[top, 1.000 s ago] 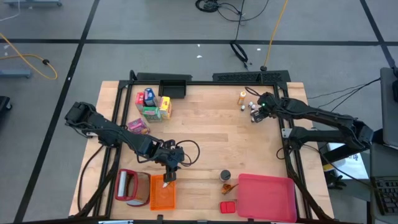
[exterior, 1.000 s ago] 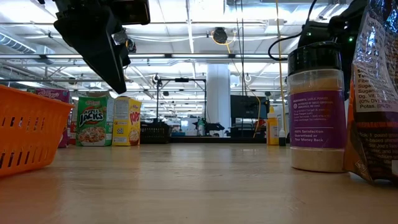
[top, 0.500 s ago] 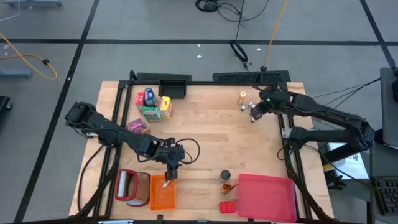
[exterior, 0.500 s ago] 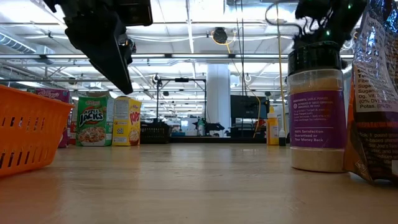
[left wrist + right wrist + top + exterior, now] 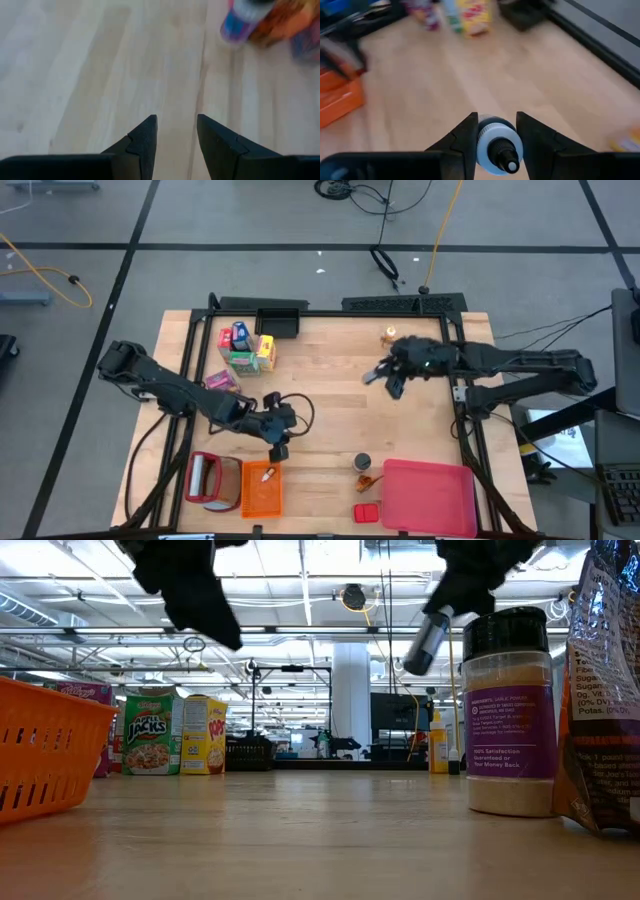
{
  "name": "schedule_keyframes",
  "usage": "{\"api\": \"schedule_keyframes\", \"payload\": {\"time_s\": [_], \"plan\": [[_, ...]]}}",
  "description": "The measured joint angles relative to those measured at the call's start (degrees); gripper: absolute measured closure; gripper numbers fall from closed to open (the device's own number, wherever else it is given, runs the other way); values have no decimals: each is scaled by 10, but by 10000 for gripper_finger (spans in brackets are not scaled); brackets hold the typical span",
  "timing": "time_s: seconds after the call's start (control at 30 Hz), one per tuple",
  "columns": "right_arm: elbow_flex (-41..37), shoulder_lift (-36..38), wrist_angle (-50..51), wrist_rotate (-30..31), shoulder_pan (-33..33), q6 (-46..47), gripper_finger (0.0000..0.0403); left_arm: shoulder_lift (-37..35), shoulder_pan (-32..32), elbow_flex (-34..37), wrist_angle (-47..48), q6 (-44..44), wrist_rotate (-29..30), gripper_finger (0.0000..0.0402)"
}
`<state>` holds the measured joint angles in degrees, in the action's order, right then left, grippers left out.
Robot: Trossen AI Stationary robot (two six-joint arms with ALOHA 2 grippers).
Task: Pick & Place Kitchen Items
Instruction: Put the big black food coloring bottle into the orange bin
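My right gripper [image 5: 384, 377] hangs above the table's far right quarter, shut on a small bottle [image 5: 498, 145] with a pale round cap and a dark nozzle tip. The low view shows the bottle [image 5: 427, 641] slanting in the air. My left gripper [image 5: 278, 450] hovers just beyond the orange crate [image 5: 262, 489], open, with only bare wood between its fingers [image 5: 145, 135]. Small food boxes [image 5: 243, 346] stand at the far left, and a pink one [image 5: 222, 382] lies nearer. An orange bottle [image 5: 389, 336] stands at the far right. A dark-lidded jar [image 5: 362, 463] stands near the front. My right gripper pinches the small bottle by its round sides [image 5: 482, 142] between the two fingers. The bottle lies roughly along the fingers, its capped end toward the wrist. It is lifted clear of the table and hangs tilted, its lower end toward the table's left.
A flat pink-red tray [image 5: 430, 498] lies at the near right corner, with a small red thing [image 5: 367, 511] beside it. A red and white holder [image 5: 207, 480] sits left of the crate, which holds a small item [image 5: 268, 474]. The spice jar [image 5: 508, 720] and a bag [image 5: 606, 690] stand close to the low camera.
My right gripper has swung from the far right corner toward the table's middle and risen, carrying the small bottle, which now tilts in the air. My left gripper has risen a little from over the crate, moved slightly toward the far edge, and tipped toward level.
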<state>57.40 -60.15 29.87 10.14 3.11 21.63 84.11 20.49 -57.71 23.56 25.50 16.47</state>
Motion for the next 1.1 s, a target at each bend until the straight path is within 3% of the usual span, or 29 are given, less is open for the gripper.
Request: {"api": "schedule_keyframes", "payload": {"time_s": [0.33, 0.8, 1.1], "plan": [[86, -137, -114, 1, -115, -77, 293, -32, -7, 0, -44, -28, 49, 261], [119, -228, -214, 1, -156, -121, 293, -32, -7, 1, -124, -88, 58, 259], [119, -234, -250, 0, -160, -145, 293, -32, -20, 1, -144, -98, 58, 195]]}}
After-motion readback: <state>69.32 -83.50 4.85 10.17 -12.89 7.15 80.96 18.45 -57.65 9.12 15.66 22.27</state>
